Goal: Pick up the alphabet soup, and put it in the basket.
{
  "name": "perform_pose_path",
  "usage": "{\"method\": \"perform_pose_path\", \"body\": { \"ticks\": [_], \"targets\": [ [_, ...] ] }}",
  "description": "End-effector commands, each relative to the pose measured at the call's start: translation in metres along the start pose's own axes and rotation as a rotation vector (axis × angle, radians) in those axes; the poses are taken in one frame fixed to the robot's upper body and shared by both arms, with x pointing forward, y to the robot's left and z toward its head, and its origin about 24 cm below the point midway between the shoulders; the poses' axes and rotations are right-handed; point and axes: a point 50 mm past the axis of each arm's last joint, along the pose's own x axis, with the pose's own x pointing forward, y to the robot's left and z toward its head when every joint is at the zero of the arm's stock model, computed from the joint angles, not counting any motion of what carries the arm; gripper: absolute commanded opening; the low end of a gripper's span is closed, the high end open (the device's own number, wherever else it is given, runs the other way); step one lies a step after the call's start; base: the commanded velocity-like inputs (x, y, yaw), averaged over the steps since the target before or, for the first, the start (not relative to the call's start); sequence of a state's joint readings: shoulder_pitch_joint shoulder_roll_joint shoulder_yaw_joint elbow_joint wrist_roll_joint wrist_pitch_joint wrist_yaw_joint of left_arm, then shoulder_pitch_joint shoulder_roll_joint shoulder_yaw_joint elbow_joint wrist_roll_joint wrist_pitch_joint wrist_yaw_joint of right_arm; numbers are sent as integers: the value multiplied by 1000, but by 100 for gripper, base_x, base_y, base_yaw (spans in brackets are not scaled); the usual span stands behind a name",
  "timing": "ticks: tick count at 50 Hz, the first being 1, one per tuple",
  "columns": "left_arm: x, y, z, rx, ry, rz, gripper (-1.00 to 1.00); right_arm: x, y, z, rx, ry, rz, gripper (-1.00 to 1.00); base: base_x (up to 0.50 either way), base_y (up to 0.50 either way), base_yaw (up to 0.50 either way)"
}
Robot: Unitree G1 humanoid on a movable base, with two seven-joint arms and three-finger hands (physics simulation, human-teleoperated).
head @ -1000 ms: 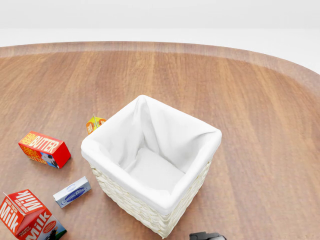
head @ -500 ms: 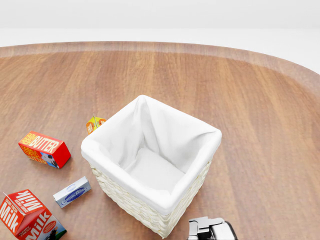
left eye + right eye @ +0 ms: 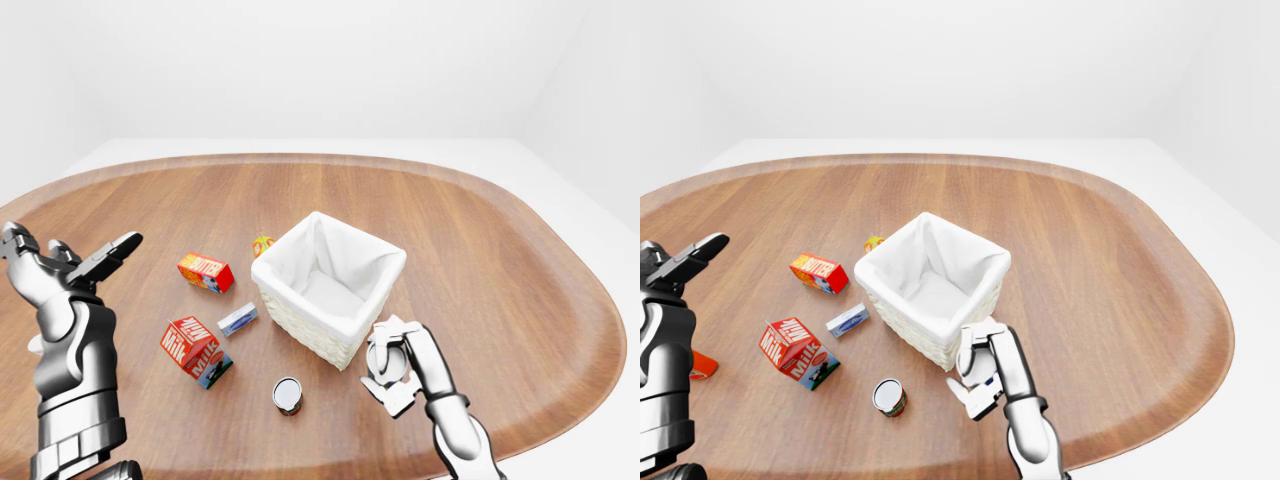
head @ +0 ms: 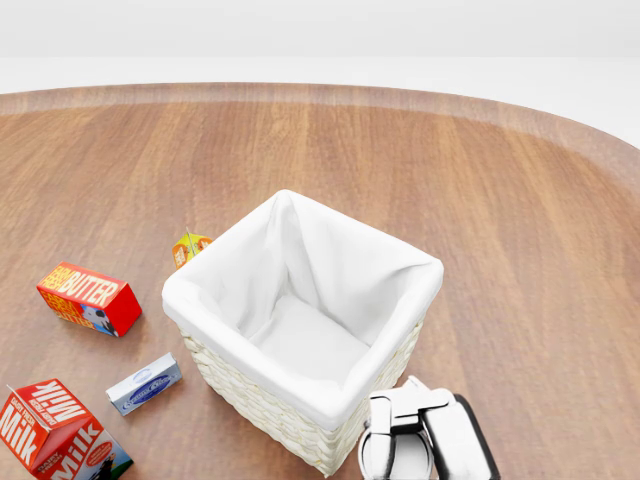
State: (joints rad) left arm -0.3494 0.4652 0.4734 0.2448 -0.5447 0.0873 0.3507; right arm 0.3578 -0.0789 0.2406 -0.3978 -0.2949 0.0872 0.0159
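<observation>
The white-lined wicker basket (image 3: 290, 258) stands in the middle of the round wooden table. My right hand (image 3: 392, 362) hangs just off the basket's lower right corner, also seen as the right hand (image 4: 410, 440) at the bottom of the head view. Its fingers (image 3: 412, 345) curl round a small grey, round-topped thing that looks like the alphabet soup can (image 3: 383, 362), mostly hidden by them. My left hand (image 3: 70, 262) is raised at the far left of the left-eye view, fingers spread, holding nothing.
Left of the basket lie a red butter box (image 3: 205, 271), a milk carton (image 3: 195, 350), a small blue-white box (image 3: 238, 319) and a small orange carton (image 3: 262, 243). Another can (image 3: 287, 395) stands below the basket. An orange thing (image 3: 702, 365) shows beside my left arm.
My right hand has risen from the bottom edge of the head view to beside the basket's lower right corner. The basket and the boxes have not moved.
</observation>
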Motion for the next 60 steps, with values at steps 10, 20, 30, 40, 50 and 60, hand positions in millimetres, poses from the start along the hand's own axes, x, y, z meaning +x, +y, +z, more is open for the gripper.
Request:
{"method": "perform_pose_path", "body": {
  "ticks": [10, 20, 30, 40, 50, 60],
  "targets": [
    [0, 0, 0, 0, -1, 3, 100, -10, -10, 83, -42, -370, -20, -100, 0, 0, 0],
    [0, 0, 1, -1, -4, 4, 100, -18, -13, 120, -89, -563, -18, -100, 0, 0, 0],
    [0, 1, 2, -3, -8, 3, 100, -22, -13, 148, -155, -719, -5, -100, 0, 0, 0],
    [-1, 1, 2, -3, -10, 2, 100, -15, -20, 163, -215, -796, -6, -100, 0, 0, 0],
    [0, 0, 1, -2, -6, 2, 100, 2, -26, 165, -231, -787, -11, -100, 0, 0, 0],
    [1, 0, 0, 0, 2, 4, 100, 26, -27, 167, -213, -769, -3, -100, 0, 0, 0]
  ]
}}
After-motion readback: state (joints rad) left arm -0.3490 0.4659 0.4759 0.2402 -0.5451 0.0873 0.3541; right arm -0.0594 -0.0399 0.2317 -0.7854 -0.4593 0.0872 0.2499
